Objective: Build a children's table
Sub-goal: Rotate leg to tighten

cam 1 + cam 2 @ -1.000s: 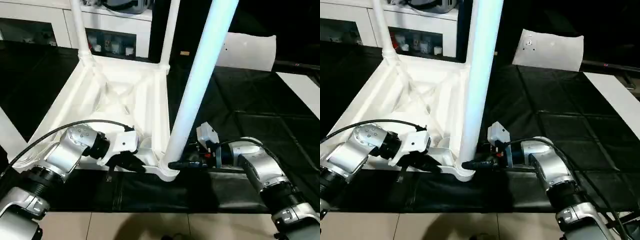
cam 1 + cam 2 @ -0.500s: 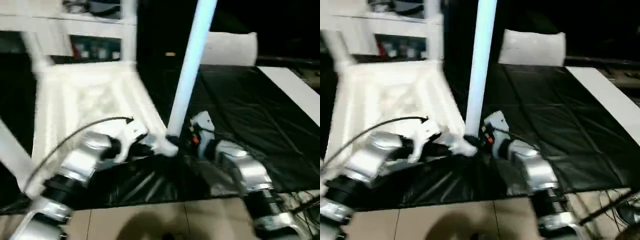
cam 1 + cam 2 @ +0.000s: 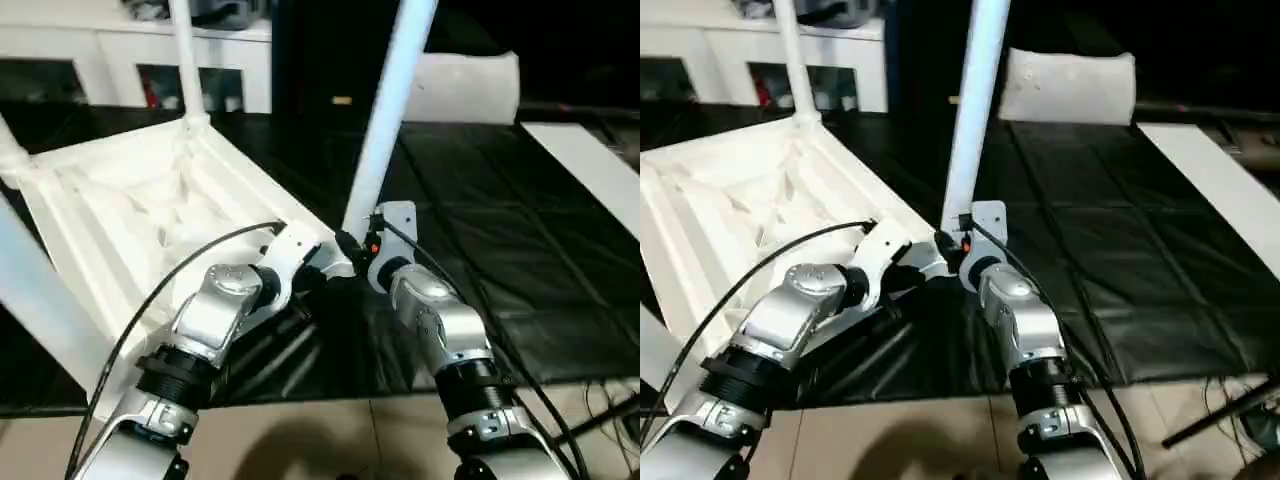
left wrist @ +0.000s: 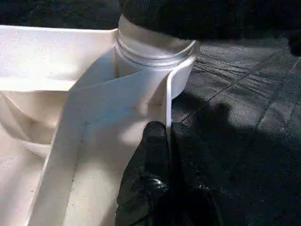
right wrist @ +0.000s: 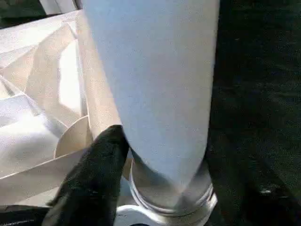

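tabletop: flipped over on the black mat, ribbed side up, sitting at a skew so one corner points at the robot
near leg: standing up in the round socket at that near corner, leaning a bit toward the right as it rises out of frame
other legs: one thin leg stuck in the far corner, another fat one running down the left edge of the head view, plus a stub at the far left corner
left gripper: fingers pressed together, pinching the thin tabletop wall just beside the socket, one finger each side of the rim
right gripper: jaws closed around the bottom of the near leg, right above the socket. One black finger sits against the leg's side; can't really make out the other one, so it looks like a grip on the leg, pretty sure
arms: both silver forearms meet at that near corner, left coming from the left, right from the right
background: white pillow-ish block at the back of the mat, flat white strip off to the right, white cabinets behind
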Motion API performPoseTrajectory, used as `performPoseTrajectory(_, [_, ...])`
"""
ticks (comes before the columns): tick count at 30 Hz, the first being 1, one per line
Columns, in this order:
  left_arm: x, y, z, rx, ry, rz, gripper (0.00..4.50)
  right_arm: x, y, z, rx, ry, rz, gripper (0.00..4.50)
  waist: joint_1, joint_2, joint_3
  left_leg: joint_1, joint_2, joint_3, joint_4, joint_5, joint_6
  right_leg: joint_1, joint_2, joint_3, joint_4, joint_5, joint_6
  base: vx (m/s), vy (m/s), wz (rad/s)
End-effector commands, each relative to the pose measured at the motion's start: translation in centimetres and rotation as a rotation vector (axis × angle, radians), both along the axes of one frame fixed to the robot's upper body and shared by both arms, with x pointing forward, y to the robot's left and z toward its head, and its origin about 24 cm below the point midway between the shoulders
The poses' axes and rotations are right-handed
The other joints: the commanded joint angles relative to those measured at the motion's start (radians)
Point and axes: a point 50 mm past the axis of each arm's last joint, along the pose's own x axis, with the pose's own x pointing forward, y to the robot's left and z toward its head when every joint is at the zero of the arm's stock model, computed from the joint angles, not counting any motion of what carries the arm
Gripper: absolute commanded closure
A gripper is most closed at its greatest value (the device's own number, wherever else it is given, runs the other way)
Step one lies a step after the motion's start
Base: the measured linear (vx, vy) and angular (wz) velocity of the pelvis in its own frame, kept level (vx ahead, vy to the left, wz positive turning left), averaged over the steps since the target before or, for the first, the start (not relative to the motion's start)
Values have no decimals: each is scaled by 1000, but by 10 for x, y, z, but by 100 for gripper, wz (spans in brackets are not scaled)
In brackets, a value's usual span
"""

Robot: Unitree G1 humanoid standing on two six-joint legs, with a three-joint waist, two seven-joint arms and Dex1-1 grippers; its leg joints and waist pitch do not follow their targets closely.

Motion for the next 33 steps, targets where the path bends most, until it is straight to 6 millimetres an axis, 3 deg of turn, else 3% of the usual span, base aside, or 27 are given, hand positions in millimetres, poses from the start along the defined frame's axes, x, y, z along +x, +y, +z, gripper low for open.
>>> performPoseTrajectory(1, [-6, -7, 6, -41, -33, -127, 450, -10, 10, -5, 23, 10, 122, 145, 6, 6, -50, -34, 7, 18, -79, -197, 39, 59, -46, 54, -100, -391, -69, 0, 0, 0])
performPoseTrajectory(3, [-7, -4, 4, -33, -28, -137, 450, -10, 6, -4, 16, -3, 126, 141, 4, 11, -55, -34, 13, 18, -78, -151, 41, 63, -46, 58, -88, -286, -104, 0, 0, 0])
performPoseTrajectory(4, [-12, 7, 0, -8, -16, -192, 450, -12, -8, -1, 7, -47, 158, 134, 6, 11, -60, -29, 12, 21, -72, -108, 48, 65, -42, 59, -79, -196, -135, 0, 0, 0])
performPoseTrajectory(5, [-12, 9, -1, -4, -15, -202, 450, -12, -10, 0, 7, -53, 163, 114, 6, 0, -59, -31, 11, 24, -72, -86, 59, 69, -39, 60, -78, -162, -141, 0, 0, 0])
performPoseTrajectory(6, [-15, 16, -2, 9, -4, -233, 450, -14, -20, 3, 7, -81, 194, 108, 10, 0, -58, -29, 10, 28, -70, -68, 76, 69, -41, 62, -74, -131, -156, 0, 0, 0])
performPoseTrajectory(8, [-16, 22, -3, 22, 0, -268, 450, -16, -28, 6, 9, -108, 231, 98, 16, -2, -57, -30, 9, 32, -69, -59, 95, 71, -41, 64, -75, -130, -164, 0, 0, 0])
performPoseTrajectory(9, [-18, 25, -2, 26, -11, -317, 450, -18, -34, 8, 10, -125, 263, 72, 19, -1, -54, -28, 10, 33, -71, -72, 98, 69, -42, 63, -79, -162, -164, 0, 0, 0])
performPoseTrajectory(13, [-24, 39, -3, 63, 16, -487, 450, -26, -56, 14, -31, -175, 428, 57, 28, -6, -50, -23, 14, 35, -73, -122, 87, 63, -42, 64, -89, -270, -138, 0, 0, 0])
performPoseTrajectory(14, [-24, 40, -3, 72, 23, -502, 450, -27, -59, 14, -36, -178, 444, 31, 32, -5, -49, -20, 16, 35, -74, -125, 82, 61, -43, 66, -88, -277, -134, 0, 0, 0])
performPoseTrajectory(18, [-26, 45, 2, 73, 31, -628, 450, -31, -74, 23, -37, -193, 568, 7, 43, -3, -49, -14, 19, 39, -74, -136, 78, 57, -43, 68, -86, -266, -146, 0, 0, 0])
performPoseTrajectory(22, [-26, 48, 6, 99, 52, -749, 450, -39, -79, 31, -26, -197, 747, 7, 51, -8, -54, -17, 20, 40, -71, -101, 79, 65, -42, 68, -76, -202, -163, 0, 0, 0])
performPoseTrajectory(26, [-26, 47, 7, 125, 71, -845, 450, -43, -79, 25, -87, -155, 892, 7, 54, -10, -55, -16, 19, 43, -67, -94, 81, 65, -42, 67, -76, -199, -172, 0, 0, 0])
performPoseTrajectory(28, [-25, 46, 7, 130, 74, -869, 450, -44, -78, 23, -93, -135, 939, 43, 58, -11, -56, -14, 21, 43, -67, -89, 74, 65, -44, 67, -73, -192, -182, 0, 0, 0])
performPoseTrajectory(33, [-22, 43, 9, 147, 77, -923, 450, -44, -72, 19, -90, -110, 1025, 75, 63, -13, -56, -15, 21, 43, -65, -89, 68, 66, -45, 67, -72, -196, -189, 0, 0, 0])
